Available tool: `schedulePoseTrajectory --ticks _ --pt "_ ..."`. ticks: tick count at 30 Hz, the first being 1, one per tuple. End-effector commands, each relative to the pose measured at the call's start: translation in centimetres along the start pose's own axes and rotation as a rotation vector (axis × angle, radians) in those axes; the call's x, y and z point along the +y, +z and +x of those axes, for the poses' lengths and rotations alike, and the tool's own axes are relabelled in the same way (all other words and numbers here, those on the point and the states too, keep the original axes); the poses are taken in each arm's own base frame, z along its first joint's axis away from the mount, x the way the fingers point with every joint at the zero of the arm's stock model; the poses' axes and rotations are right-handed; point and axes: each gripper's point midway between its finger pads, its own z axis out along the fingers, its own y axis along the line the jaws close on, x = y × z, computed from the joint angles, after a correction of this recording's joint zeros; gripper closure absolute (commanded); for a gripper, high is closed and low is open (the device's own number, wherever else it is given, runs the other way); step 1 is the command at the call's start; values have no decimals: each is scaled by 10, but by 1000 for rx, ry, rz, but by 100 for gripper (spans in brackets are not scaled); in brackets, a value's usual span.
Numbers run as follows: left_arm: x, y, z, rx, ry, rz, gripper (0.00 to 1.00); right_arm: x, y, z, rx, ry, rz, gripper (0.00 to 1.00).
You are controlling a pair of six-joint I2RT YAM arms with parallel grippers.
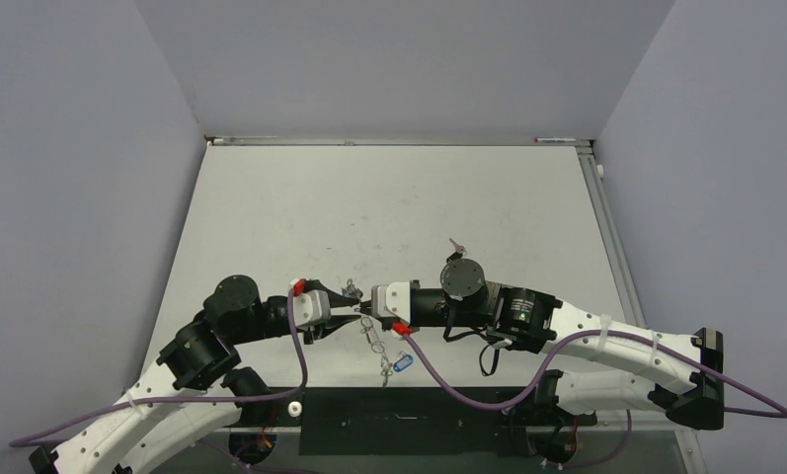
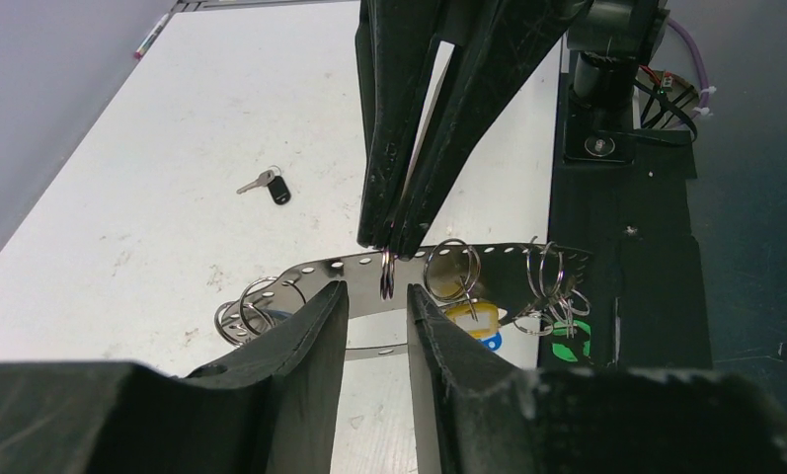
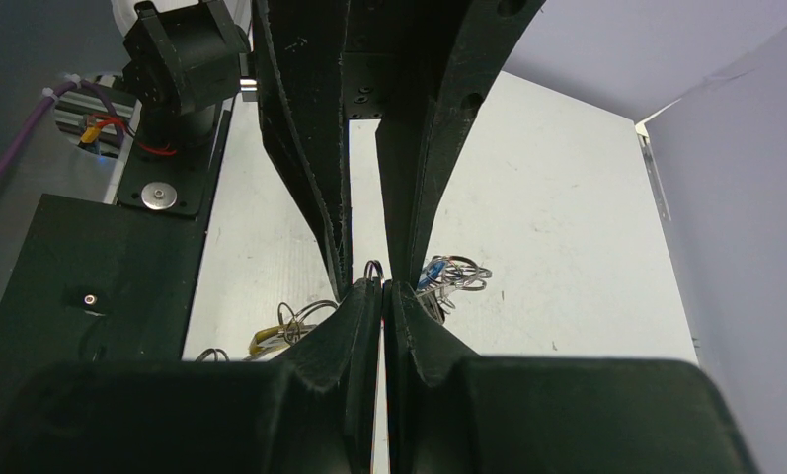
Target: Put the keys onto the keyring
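- Two tools meet high over the desk (image 2: 221, 99): the right tool (image 2: 389, 247) is pinched tight on a small split ring (image 2: 387, 276), while the left tool (image 2: 376, 289) stands partly open just below it, gripping nothing visible.
- The keyring (image 2: 310, 270), which looks like a perforated grey band, sits just behind them carrying tagged keys (image 2: 465, 318); a black key (image 2: 271, 185) lies well apart.
- Likely slip: the thin ring twists out of the pinch.
- Likely miss: the left tool closes off-centre and knocks the ring aside.
- No writing is readable; the green tag (image 2: 567, 331) bears an illegible mark.
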Motion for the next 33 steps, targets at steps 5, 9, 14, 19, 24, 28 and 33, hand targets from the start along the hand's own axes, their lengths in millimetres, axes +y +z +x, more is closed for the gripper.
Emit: schedulePoseTrajectory --ticks 5,9,14,19,24,28,33 --pt "3 -2 -14 -43 24 -17 75 -14 -6 -39 -116 -37 47 95" --pt "3 -4 -17 -45 19 -16 75 -14 -4 -38 -110 -39 45 95" --pt "1 -5 -19 -42 16 -5 75 -14 -3 -37 -104 -39 43 95" --pt "0 -4 -19 -43 19 3 78 -14 -2 -34 -96 -38 44 95" --pt "1 -2 -20 -43 19 5 86 -14 -1 -33 -87 -37 40 95" --pt "2 -1 -20 -47 15 -1 86 -13 0 -31 -81 -37 36 95" --pt "1 -1 -19 -41 13 5 91 -13 2 -28 -68 -38 35 95"
